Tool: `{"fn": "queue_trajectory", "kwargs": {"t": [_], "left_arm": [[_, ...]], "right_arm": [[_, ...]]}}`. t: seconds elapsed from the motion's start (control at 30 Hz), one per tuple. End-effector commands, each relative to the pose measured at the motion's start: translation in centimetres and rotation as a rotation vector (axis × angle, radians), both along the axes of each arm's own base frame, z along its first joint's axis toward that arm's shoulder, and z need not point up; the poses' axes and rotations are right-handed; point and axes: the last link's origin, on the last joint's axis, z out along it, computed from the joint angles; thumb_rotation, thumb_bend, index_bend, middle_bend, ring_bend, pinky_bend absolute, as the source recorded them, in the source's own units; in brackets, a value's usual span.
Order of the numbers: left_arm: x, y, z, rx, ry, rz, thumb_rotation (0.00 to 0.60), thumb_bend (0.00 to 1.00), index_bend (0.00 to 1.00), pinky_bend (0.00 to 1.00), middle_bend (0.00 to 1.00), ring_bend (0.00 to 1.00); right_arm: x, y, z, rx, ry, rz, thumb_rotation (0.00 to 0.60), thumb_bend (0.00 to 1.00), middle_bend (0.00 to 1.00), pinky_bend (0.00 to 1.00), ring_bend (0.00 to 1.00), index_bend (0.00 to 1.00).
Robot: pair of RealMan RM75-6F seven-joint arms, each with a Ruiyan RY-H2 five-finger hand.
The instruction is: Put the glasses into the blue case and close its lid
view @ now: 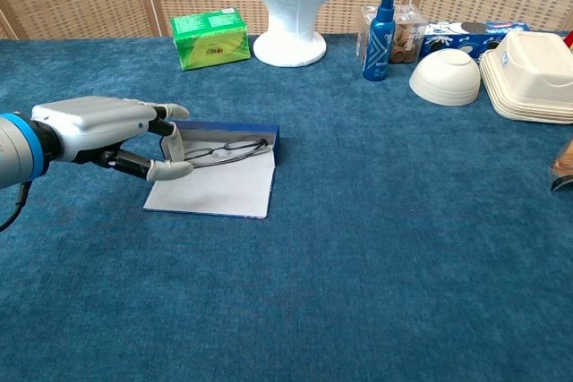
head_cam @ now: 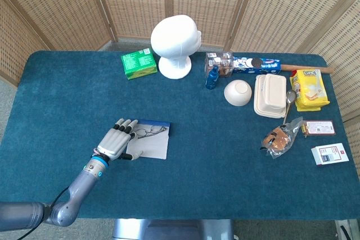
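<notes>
A: Left robot hand [view: 107,131] sits lower left of frame, fingers spread, holding nothing, at the left edge of the blue case [view: 235,130].

B: Glasses [view: 222,150]?

A: Lying in the open case, just right of its fingertips [view: 177,168].

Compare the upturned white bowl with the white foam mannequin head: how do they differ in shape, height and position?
The upturned white bowl is a low dome; the white foam mannequin head is a tall rounded form on a flared base. The bowl sits right of the blue spray bottle, the head left of it, further back. Both are plain white and rest on the blue table.
</notes>
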Motion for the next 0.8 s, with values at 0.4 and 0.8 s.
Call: {"fn": "queue_trajectory", "kwargs": {"t": [0.4, 0.8], "left_arm": [[0.7, 0.5, -0.1, 0.028, -0.02, 0.001, 0.122, 0.23, 0.31, 0.0, 0.0, 0.0], [0.0, -1.1, 0.0, -0.025, 0.017, -0.012, 0.119, 0.23, 0.34, 0.0, 0.0, 0.0]], "right_arm": [[0.1, 0.4, 0.2, -0.009, 0.0, 0.0, 0.587, 0.26, 0.13, 0.17, 0.0, 0.0], [0.1, 0.0, 0.0, 0.0, -0.001, 0.006, 0.582, 0.26, 0.13, 0.17, 0.0, 0.0]]}}
